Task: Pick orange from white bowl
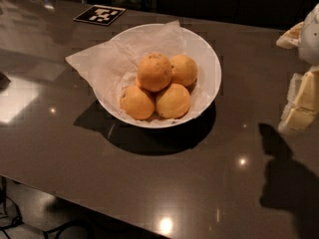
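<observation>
The orange [154,72] is deep orange with dark specks and sits on top of three paler yellow-orange fruits [173,100] in the white bowl [211,59]. The bowl is wide and shallow and stands on the dark glossy table. A crinkled white paper [92,63] lines it and juts past its left rim. My gripper [298,108], cream and white, hangs at the right edge of the view, well to the right of the bowl and well above the table. It holds nothing that I can see and is partly cut off by the frame.
A black-and-white marker tag [99,15] lies flat on the table behind the bowl to the left. The arm's shadow [286,183] falls on the table at the front right. The table's front edge [99,203] runs across the lower left, with floor and cables below.
</observation>
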Controlling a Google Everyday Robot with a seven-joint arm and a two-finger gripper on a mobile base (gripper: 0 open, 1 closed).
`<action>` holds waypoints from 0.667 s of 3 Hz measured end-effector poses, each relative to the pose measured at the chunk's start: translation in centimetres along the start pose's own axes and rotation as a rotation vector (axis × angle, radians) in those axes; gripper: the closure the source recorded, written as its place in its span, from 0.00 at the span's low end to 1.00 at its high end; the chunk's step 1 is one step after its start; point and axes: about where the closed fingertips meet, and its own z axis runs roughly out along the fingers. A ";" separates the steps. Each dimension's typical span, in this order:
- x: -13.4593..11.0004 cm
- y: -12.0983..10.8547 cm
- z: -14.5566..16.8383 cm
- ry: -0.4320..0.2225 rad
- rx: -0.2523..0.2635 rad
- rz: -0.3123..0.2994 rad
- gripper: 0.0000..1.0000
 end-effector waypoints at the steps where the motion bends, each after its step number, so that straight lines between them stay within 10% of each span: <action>1: -1.0 -0.1 0.0 0.007 0.001 -0.011 0.00; 2: -3.4 -0.3 0.0 0.038 -0.012 -0.049 0.00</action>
